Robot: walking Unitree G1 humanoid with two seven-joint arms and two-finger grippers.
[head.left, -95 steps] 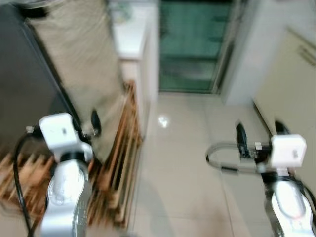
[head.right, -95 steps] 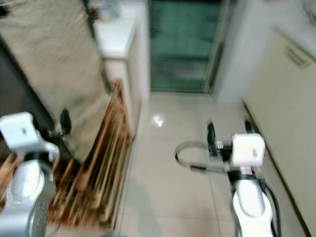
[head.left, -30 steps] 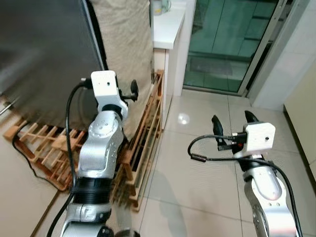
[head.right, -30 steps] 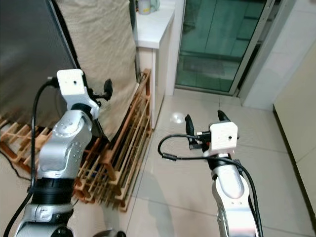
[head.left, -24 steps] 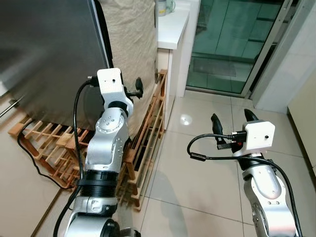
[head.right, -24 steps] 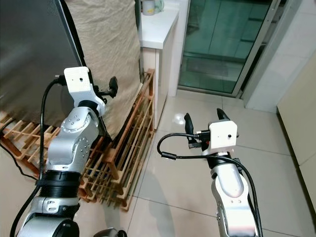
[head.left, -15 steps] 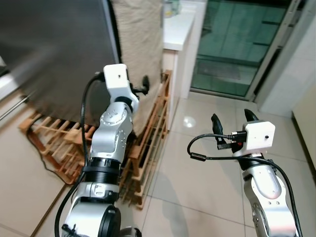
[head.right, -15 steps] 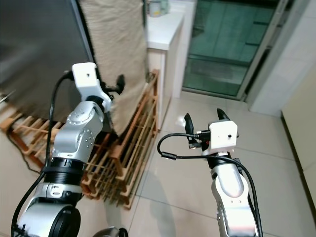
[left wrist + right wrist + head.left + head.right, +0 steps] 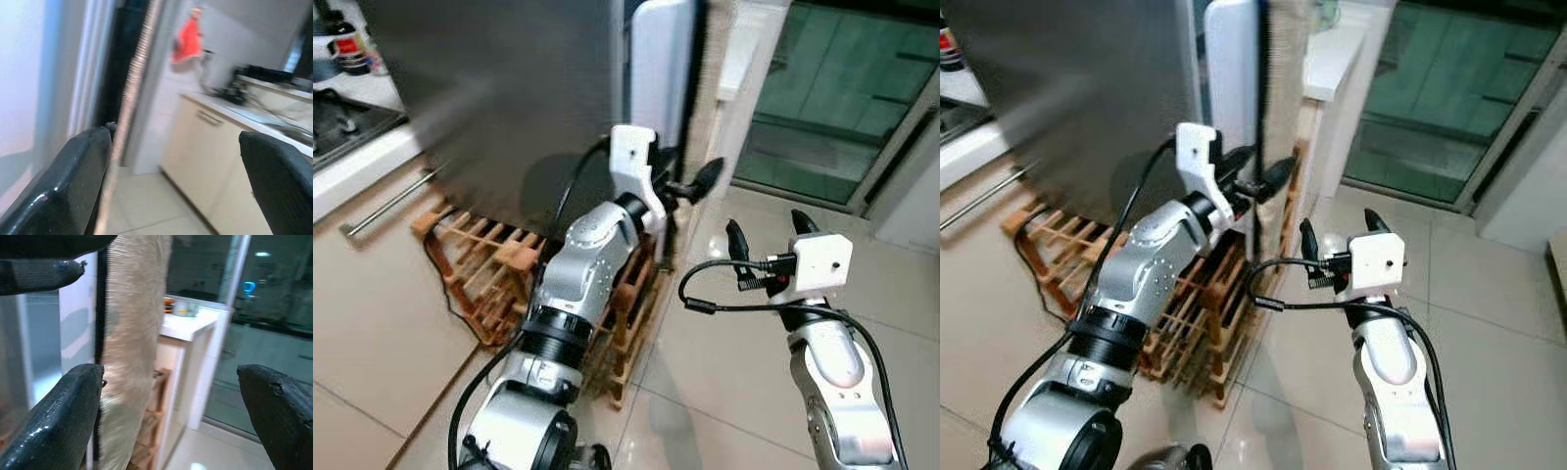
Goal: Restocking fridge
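The fridge has a dark steel face, and a white panel stands edge-on along its right side. A beige cloth hangs just beyond that panel. My left gripper is raised at this right edge, fingers spread open around the edge of the fridge door, one finger close to the black gap beside the panel. My right gripper hovers lower and to the right over the tiled floor. It is open and empty, pointing toward the cloth and the left gripper's finger.
A wooden rack lies on the floor against the fridge base. A stove counter with a bottle is at the far left. A white counter and a glass door stand behind. Open tiled floor lies to the right.
The view has swung left and nearer the fridge. My left arm has risen and reached forward to the fridge's right edge. The right arm has moved lower and turned, still open.
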